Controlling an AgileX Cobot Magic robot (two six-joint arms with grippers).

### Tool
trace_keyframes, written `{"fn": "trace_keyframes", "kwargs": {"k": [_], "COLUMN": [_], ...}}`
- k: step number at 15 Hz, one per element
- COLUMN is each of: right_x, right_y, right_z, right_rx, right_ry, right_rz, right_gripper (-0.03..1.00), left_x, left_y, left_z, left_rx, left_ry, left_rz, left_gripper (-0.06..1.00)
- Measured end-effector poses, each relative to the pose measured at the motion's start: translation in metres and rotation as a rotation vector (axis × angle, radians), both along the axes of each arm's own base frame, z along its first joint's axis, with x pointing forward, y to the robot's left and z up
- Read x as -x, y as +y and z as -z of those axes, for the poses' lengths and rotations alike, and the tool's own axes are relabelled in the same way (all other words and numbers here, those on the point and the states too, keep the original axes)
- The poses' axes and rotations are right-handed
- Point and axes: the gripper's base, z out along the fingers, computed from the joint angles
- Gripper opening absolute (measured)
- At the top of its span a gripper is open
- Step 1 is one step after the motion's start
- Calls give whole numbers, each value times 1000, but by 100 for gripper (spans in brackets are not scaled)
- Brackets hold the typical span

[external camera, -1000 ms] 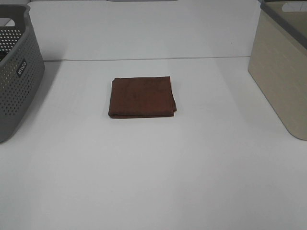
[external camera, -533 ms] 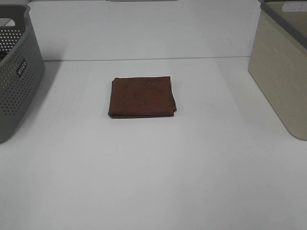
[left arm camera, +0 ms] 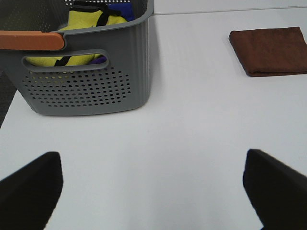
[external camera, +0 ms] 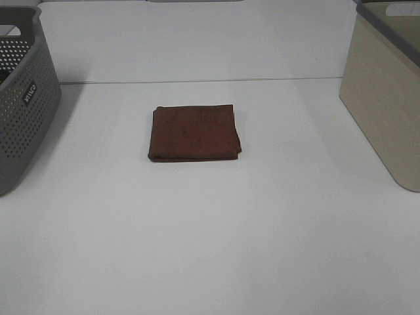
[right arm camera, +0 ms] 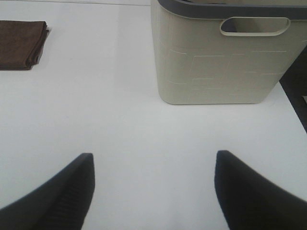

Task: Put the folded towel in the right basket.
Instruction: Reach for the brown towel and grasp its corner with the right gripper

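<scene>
Nothing has moved since a second ago: we see the folded towel (external camera: 194, 133) flat on the table (external camera: 210, 249), well apart from our left gripper (left arm camera: 151, 163) and right gripper (right arm camera: 153, 157). The left is spread wide, the right one part open near the right basket (external camera: 387, 98).

Matt cloth towel (external camera: 193, 133), smooth plastic right basket (external camera: 384, 105), perforated plastic left basket (external camera: 23, 98)

Both the grey basket (external camera: 20, 115) and the beige basket (external camera: 384, 105) run off the high view's sides. The grey one's label (external camera: 29, 93) is too small to read.
</scene>
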Motion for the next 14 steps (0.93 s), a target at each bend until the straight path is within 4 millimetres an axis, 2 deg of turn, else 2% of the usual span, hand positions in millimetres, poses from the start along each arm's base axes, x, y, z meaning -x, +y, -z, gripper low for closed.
{"fn": "trace_keyframes", "kwargs": {"k": [12,14], "right_x": [-1,-11], "right_y": [1,0], "right_z": [-1,-13], "right_rx": [-6,-11], "right_ry": [-1,-11], "right_rz": [-4,-4], "right_gripper": [67,67], "left_x": [0,0], "left_y": [0,0], "left_z": [0,0], "left_rx": [0,0], "left_ry": [0,0], "left_rz": [0,0], "left_gripper": [97,97]}}
